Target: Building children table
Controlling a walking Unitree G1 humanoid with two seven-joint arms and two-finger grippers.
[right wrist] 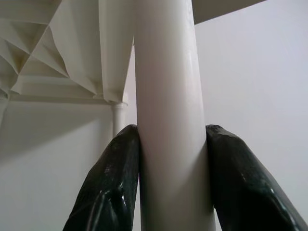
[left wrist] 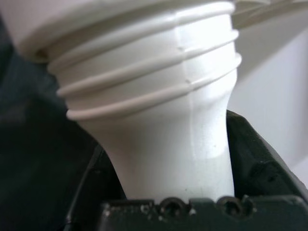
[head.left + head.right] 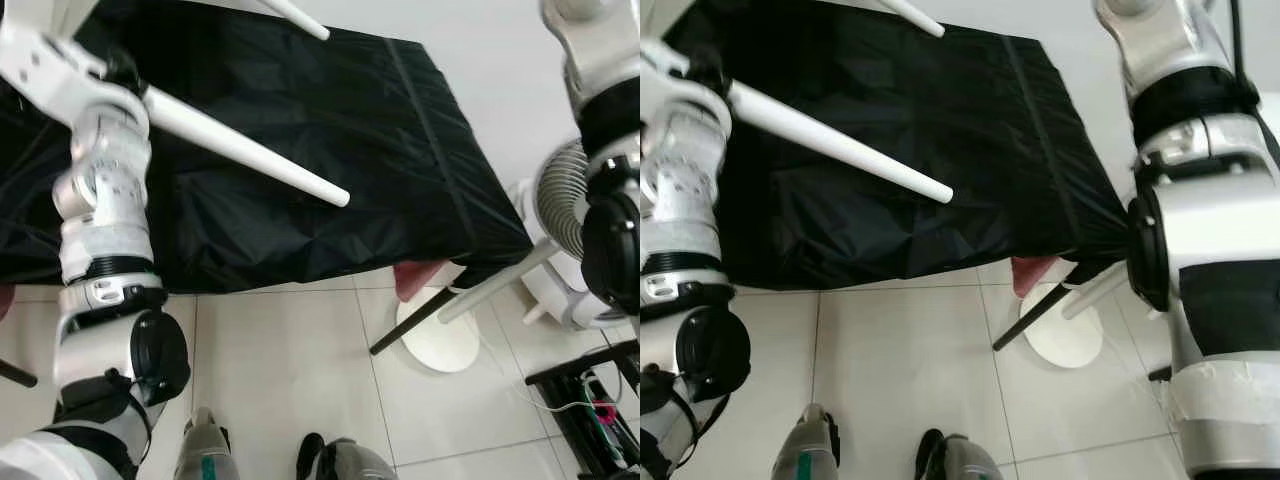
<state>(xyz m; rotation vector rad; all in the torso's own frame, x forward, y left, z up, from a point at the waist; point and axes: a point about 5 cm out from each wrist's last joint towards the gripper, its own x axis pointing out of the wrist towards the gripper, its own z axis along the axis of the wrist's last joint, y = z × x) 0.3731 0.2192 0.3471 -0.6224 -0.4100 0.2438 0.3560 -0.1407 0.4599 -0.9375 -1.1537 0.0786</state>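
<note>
Right wrist view: my right gripper (image 1: 172,159) is clenched on a white table leg (image 1: 168,120), a black finger (image 1: 110,183) pressed to each side of it, and above it shows the ribbed underside of the white tabletop (image 1: 43,53). My left gripper (image 2: 163,211) sits against the threaded end of another leg (image 2: 159,110); I cannot tell whether it grips. From the head, that leg (image 3: 240,148) slants out from my left arm over a black cloth (image 3: 330,130) spread above the tiled floor (image 3: 280,370). A fan (image 3: 570,200) stands by my right arm.
</note>
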